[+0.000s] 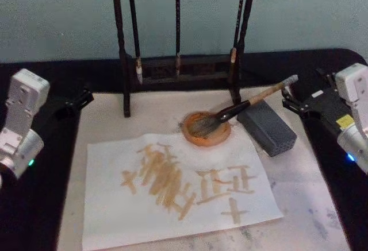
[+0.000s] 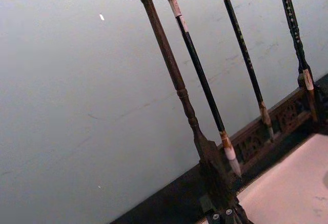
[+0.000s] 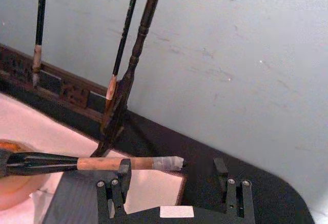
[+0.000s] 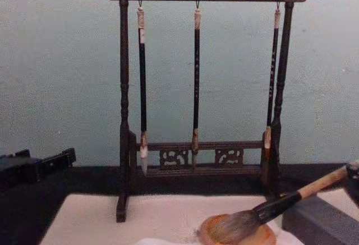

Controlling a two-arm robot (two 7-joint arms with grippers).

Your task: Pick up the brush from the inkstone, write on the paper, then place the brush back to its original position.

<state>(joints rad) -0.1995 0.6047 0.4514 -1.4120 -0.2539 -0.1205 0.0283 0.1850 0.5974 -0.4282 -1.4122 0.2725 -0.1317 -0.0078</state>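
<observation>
Plainly, brush (image 1: 233, 112) rests on inkstone (image 1: 216, 142) (head inside).

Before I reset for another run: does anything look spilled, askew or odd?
Nothing spilled. The paper lies askew, already covered in tan strokes; the brush rests in the inkstone, handle over the grey block.

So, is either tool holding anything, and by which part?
Nothing. The right tool is open at the brush's handle tip; the brush rests on inkstone and block. The left tool is parked left.
</observation>
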